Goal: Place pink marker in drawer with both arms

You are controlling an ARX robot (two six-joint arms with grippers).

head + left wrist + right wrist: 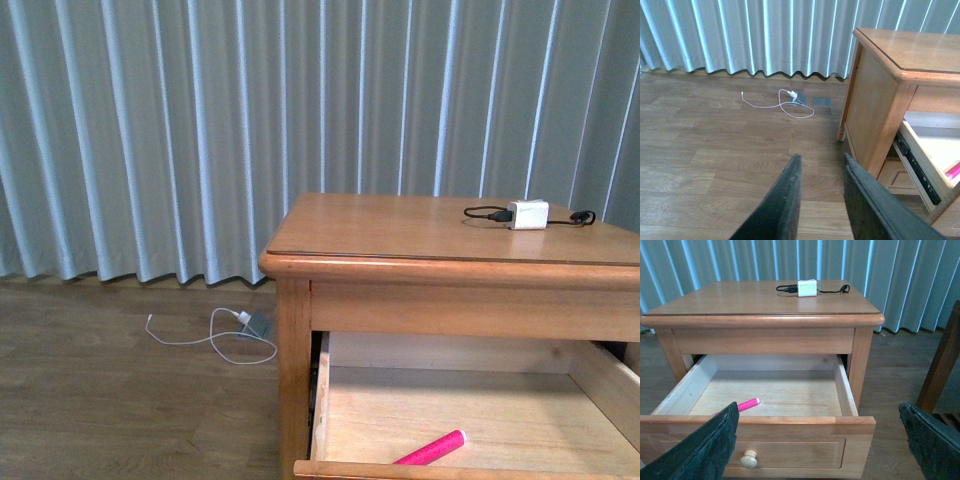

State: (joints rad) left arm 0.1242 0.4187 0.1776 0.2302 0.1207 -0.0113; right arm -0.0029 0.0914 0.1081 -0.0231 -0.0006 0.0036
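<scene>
White cable (254,322) lies on the floor at the lower left of the front frame, and the open drawer (322,420) sits lower right with the pink marker (432,448) lying inside by its front edge. Left gripper (822,157) jaws are slightly apart, right gripper (818,407) is spread wide facing the drawer, both holding nothing

No text, label, brand, number or sign is showing legibly in any of the three views. The white charger block (527,214) lying on top of the cabinet (400,235) is appearing too small for any print on it to be made out. The pink marker (747,404) lying in the drawer (845,390) is showing only a plain pink barrel.
</scene>
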